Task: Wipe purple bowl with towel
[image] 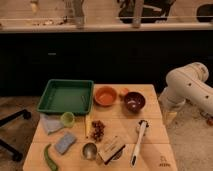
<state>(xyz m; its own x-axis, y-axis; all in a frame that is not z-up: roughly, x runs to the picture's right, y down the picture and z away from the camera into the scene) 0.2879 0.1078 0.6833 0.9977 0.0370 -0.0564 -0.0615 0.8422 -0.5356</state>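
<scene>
The purple bowl (134,102) stands upright at the back right of the wooden table (155,150), a pale patch showing inside it. The towel (50,123), a pale grey-blue cloth, lies flat at the table's left edge, beside a small green cup (67,119). My white arm (187,90) reaches in from the right. Its gripper (170,117) hangs open just off the table's right edge, to the right of the purple bowl and a little nearer the front. It holds nothing and touches neither bowl nor towel.
An orange bowl (106,95) sits left of the purple one, and a green tray (66,96) fills the back left. Nearer the front lie a blue-grey sponge (65,142), a green vegetable (49,157), a metal cup (90,150), a snack packet (111,147) and a white brush (139,141).
</scene>
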